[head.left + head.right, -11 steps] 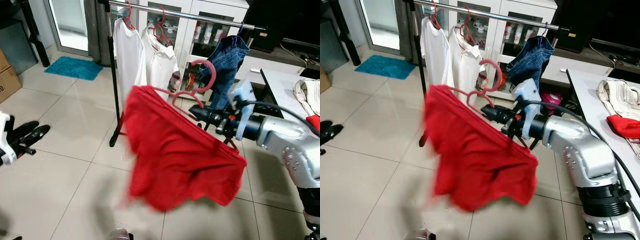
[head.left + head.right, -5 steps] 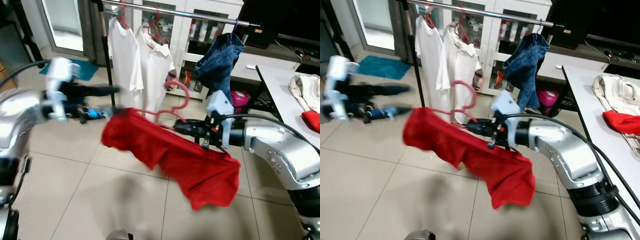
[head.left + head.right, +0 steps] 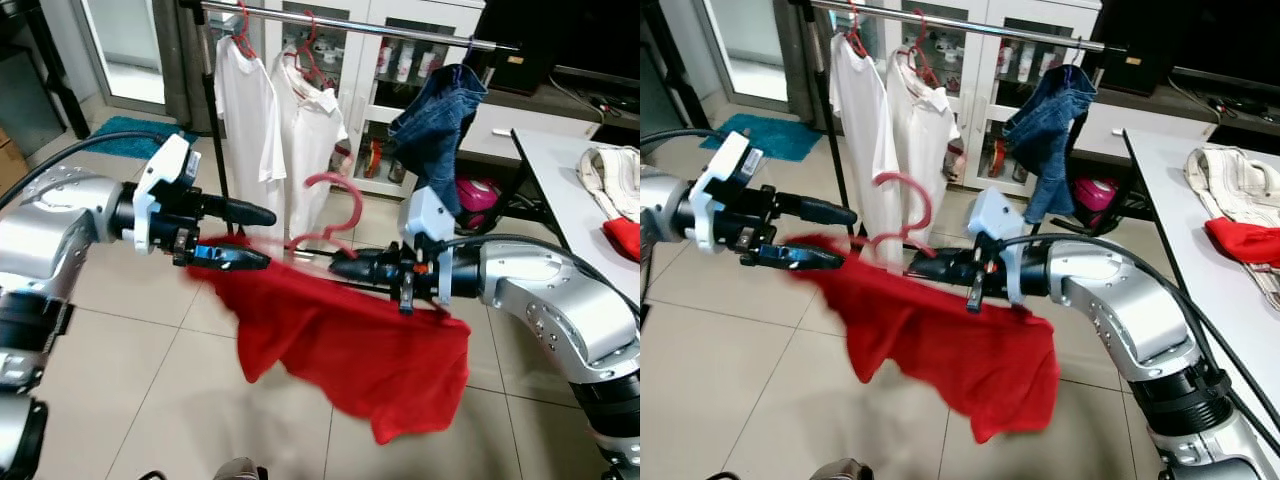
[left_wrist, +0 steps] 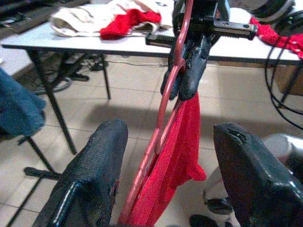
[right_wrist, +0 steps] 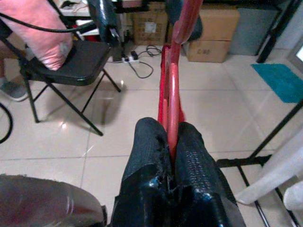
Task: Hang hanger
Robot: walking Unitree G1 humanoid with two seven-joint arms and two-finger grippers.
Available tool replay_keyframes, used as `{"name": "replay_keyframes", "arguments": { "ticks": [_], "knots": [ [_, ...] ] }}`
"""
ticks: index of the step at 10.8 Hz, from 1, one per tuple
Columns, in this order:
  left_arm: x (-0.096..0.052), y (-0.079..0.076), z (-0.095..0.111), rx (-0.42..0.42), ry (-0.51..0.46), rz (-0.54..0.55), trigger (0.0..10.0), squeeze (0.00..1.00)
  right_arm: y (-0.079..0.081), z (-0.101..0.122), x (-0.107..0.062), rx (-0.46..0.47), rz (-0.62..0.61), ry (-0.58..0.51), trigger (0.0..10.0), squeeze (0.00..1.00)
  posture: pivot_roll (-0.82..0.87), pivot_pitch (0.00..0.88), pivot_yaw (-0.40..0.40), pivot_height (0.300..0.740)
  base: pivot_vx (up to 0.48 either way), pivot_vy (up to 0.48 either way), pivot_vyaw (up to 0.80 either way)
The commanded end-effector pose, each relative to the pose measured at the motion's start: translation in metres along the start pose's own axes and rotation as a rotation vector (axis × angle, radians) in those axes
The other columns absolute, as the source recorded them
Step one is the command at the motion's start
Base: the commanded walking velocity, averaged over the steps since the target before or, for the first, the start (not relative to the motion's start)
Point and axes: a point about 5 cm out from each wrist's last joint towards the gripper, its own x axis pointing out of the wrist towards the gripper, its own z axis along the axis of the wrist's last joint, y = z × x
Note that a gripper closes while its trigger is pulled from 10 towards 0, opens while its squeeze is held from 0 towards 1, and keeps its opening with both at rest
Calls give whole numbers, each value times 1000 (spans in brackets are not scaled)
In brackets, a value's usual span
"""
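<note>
Slippage worries me: head view shows my right claw (image 3: 345,268) pinching the pink hanger (image 3: 335,215) with its red garment (image 3: 350,340) below the rail (image 3: 350,26), while left wrist view shows my left claw (image 4: 165,156) open astride it, likely to snag cloth.

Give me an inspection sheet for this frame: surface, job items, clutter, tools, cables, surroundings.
Surface: tiled floor; white table at right.
Job's things: pink hanger carrying red garment, held below the clothes rail.
Clutter: clothes pile on the table; white shirts and jeans on the rail.
Grippers: right tool shut on the hanger; left tool open, fingers on either side of the garment's far end.
Cables: black cable along the left arm.
Surroundings: glass cabinet, teal mat.
</note>
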Motion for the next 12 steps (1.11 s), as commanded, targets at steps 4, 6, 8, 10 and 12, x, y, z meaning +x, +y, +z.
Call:
{"name": "replay_keyframes", "arguments": {
  "ticks": [4, 6, 8, 10, 12],
  "knots": [
    [30, 4, 2, 19, 46, -155, 0, 0, 10, 13, 7, -70, 80, -32, 10000, 0, -17, 0, -8, 740, 0, 0, 0],
    [33, 5, -3, 51, 128, -154, 0, 0, 8, 13, 8, -74, 75, -29, 10000, 0, -22, 0, 2, 740, 0, 0, 0],
    [33, 8, -2, 52, 133, -132, 0, 0, 9, 12, 8, -74, 73, -24, 10000, 0, -25, 0, 5, 740, 0, 0, 0],
    [37, 5, -9, 31, 140, -142, 0, 0, 8, 12, 8, -72, 68, -24, 10000, 0, -29, 0, 10, 740, 0, 0, 0],
    [39, 6, -13, 33, 140, -118, 0, 0, 8, 11, 8, -68, 67, -26, 10000, 0, -27, 0, 10, 740, 0, 0, 0]
  ]
}}
